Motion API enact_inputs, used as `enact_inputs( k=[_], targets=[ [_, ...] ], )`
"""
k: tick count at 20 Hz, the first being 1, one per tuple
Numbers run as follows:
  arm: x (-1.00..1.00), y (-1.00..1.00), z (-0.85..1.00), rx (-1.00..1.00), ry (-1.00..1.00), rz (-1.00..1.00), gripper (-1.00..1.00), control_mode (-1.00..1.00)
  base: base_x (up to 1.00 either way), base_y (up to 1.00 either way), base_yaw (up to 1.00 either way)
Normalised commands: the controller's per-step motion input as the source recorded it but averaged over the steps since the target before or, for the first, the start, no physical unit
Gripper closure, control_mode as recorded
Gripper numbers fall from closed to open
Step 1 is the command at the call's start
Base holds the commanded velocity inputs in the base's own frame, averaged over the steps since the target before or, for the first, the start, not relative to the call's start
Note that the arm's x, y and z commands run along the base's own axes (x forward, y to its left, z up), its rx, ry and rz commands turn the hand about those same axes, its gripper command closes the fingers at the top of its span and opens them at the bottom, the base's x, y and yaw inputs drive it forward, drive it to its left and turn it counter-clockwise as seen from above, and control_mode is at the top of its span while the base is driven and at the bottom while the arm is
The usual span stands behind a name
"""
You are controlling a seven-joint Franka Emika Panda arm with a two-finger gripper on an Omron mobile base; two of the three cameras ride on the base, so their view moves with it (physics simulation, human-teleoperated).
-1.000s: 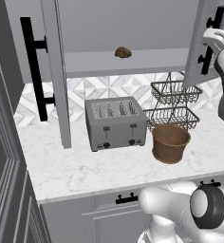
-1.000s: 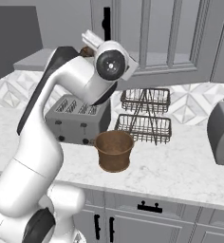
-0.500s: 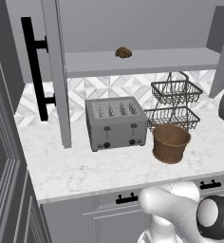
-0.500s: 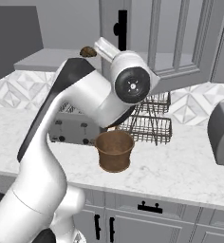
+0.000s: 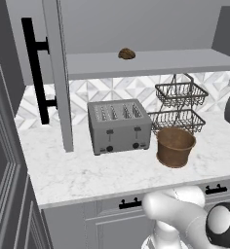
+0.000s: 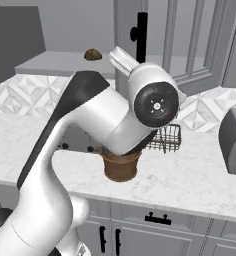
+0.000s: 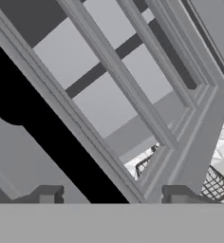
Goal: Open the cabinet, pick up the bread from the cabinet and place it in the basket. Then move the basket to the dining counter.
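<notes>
Bread (image 5: 126,53): small brown roll, lying on the grey cabinet shelf (image 5: 151,63) toward its back, above and behind the toaster; also seen from the right base view at the back of the same shelf.

Cabinet (image 5: 56,73): doors swung open. Left door edge-on in the left base view, its long black bar handle (image 5: 33,68) facing left. Right door seen close in the hand view, glass panes and grey frame running diagonally, with its black bar handle (image 7: 47,137) crossing between the fingertips.

Gripper (image 7: 111,194): jaws spread wide apart, one fingertip (image 7: 46,193) at lower left, the other at lower right. Nothing held between them; the door handle and frame lie in the gap beyond the tips. Contact with the handle cannot be told.

Basket (image 5: 174,146): round, brown, upright on the marble worktop (image 5: 87,175), just right of the toaster and in front of the wire rack. Inside appears empty.

Toaster (image 5: 118,125): grey, four-slot, on the worktop under the shelf.

Wire rack (image 5: 179,104): black, two tiers, behind the basket against the tiled backsplash.
</notes>
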Motion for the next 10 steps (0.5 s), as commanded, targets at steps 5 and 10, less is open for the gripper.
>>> enact_inputs(
  k=[5, 10],
  targets=[
    [-0.79, 0.09, -0.45, 0.0, -0.02, 0.0, -1.0, -1.0, 0.0, 0.0, 0.0],
    [-0.43, 0.58, -0.07, 0.0, 0.04, -0.03, -1.0, -1.0, 0.0, 0.0, 0.0]
  ],
)
